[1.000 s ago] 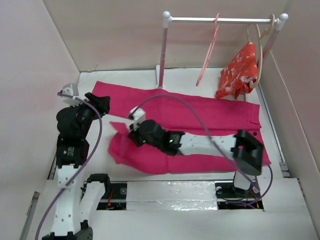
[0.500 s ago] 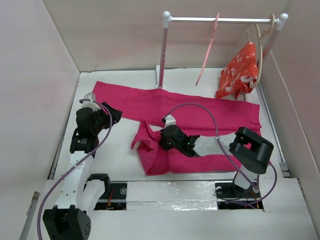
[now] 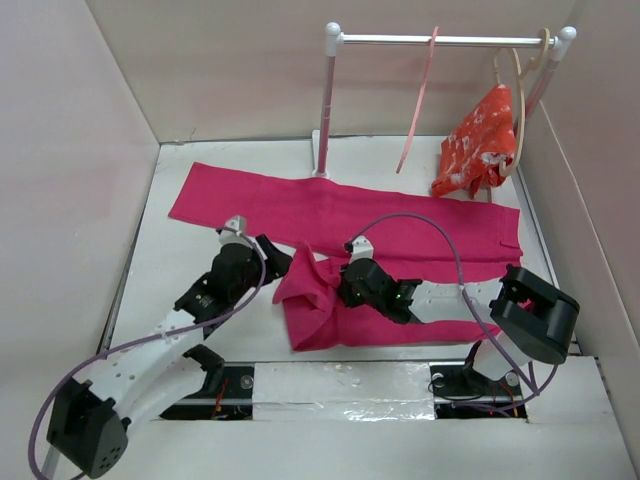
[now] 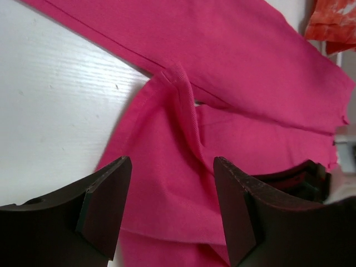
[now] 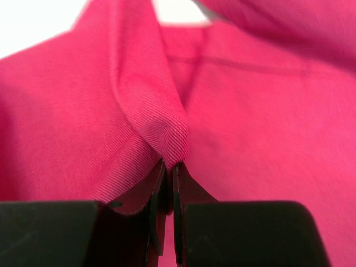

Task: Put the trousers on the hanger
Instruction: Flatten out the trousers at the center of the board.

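The trousers are spread flat across the white worktop, with the far leg laid out straight below the rail and the near leg folded back on itself into a raised bunch at the middle of the worktop. A ridge of that bunched fabric is pinched between the nearly closed fingers of the right tool; in the right wrist view the fold of the trousers is seen rising from the tips of the right tool. The left tool is held just beside the bunch on its left side, its jaws spread wide with nothing gripped; in the left wrist view the left tool is seen above the creased trousers. The hanger is hung from the rail, well apart from the trousers. A flowered orange-red garment is hung further right on the same rail.
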Controlling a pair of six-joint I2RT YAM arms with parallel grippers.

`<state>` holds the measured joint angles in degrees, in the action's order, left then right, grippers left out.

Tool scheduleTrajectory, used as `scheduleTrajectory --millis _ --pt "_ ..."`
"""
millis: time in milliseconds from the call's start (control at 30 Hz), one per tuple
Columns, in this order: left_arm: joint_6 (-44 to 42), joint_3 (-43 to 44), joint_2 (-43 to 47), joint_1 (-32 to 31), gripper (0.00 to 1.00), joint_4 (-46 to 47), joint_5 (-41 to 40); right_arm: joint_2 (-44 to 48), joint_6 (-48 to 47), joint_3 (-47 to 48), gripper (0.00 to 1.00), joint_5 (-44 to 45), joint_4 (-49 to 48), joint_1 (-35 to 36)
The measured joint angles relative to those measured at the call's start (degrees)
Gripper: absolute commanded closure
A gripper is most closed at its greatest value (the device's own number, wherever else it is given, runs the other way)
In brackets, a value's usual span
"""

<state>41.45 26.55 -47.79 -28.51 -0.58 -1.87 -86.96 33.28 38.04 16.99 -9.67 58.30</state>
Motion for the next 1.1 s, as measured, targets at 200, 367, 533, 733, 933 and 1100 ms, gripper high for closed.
scheduleTrajectory --millis 200,367,533,733,933,1100 --pt "12.83 -5.86 14.05 -13.57 0.41 -4.04 -14.62 0.0 0.83 -1.09 0.92 0.28 0.0 0.0" --pt "24.26 -10.08 12.41 -22.14 0.4 -6.62 -21.44 0.0 1.05 -1.22 0.92 0.28 -0.28 0.0" --pt "40.04 -11.41 4.17 -37.22 0.35 -12.2 -30.01 0.0 1.03 -1.57 0.92 0.17 -0.92 0.0" --pt "52.83 -11.1 -0.09 -42.47 0.28 -14.6 -35.89 0.0 1.01 -2.47 0.92 -0.72 -1.64 0.0" --pt "59.17 -11.1 -1.01 -42.66 0.29 -14.36 -38.38 0.0 1.01 -2.54 0.92 -0.98 -1.97 0.0" --pt "62.25 -11.76 -0.57 -42.66 0.35 -14.47 -40.02 0.0 1.01 -2.97 0.92 -1.4 -2.73 0.0"
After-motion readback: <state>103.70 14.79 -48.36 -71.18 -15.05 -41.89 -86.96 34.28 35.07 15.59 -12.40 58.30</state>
